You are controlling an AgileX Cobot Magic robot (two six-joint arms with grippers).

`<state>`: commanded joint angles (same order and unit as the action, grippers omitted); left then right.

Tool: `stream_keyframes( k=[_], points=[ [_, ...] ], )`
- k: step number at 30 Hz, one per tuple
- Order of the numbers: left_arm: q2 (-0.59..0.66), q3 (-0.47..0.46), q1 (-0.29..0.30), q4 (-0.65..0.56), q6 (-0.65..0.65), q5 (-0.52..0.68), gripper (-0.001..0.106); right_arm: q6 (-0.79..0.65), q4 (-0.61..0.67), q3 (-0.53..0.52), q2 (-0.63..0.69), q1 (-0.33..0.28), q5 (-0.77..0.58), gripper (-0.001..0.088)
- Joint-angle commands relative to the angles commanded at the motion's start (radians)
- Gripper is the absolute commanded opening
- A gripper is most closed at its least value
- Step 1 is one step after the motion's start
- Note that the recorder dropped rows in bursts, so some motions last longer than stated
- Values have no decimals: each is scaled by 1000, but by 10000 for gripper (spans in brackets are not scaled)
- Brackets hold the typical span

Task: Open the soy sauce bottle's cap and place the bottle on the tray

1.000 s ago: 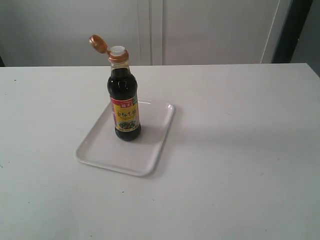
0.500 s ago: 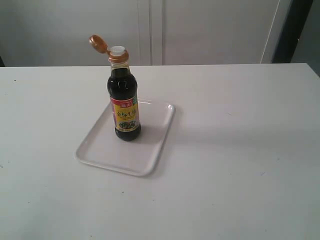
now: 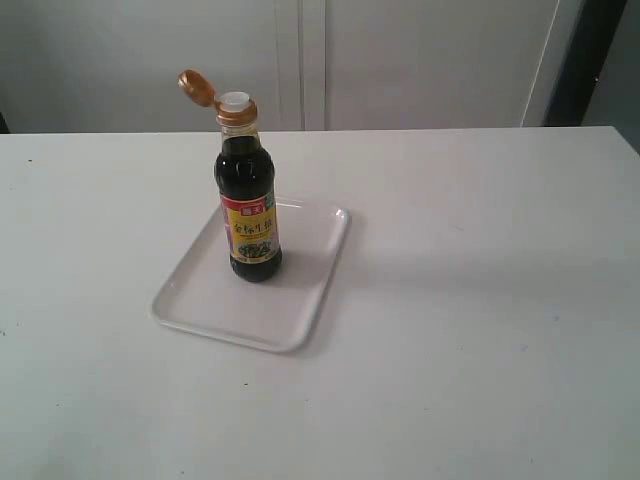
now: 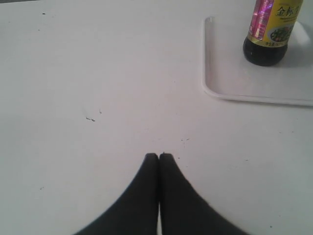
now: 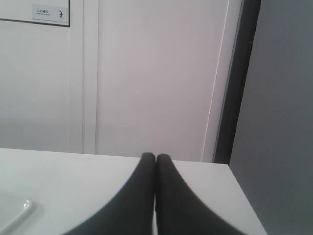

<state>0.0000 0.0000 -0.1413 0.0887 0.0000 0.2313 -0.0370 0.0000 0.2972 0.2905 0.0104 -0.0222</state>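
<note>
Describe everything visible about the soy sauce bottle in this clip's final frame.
The small clear glass soy sauce bottle holds near-black liquid and carries a red, pink and yellow label. It stands upright on the shallow white rectangular tray, toward its far left part. Its copper-orange flip-top cap is hinged open, baring the white spout. No gripper touches it.

Your table (image 3: 480,300): white, matte, w/ a few tiny dark specks. Directly on it you've got 1 item: tray (image 3: 200,300), white, left of centre, lying flat.

no visible change, soy sauce bottle (image 3: 248,195) in the same spot, upright on the tray (image 3: 302,300), cap (image 3: 196,87) open as before
</note>
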Motion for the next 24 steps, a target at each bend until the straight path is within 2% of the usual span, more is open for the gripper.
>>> stream_keyframes(
  k=[17, 24],
  points=[
    [0, 0, 0, 0, 0, 0, 0, -12, 0, -4, 0, 0, 0, 0],
    [0, 0, 0, 0, 0, 2, 0, -9, 0, -112, -119, 0, -21, 0]
  ],
)
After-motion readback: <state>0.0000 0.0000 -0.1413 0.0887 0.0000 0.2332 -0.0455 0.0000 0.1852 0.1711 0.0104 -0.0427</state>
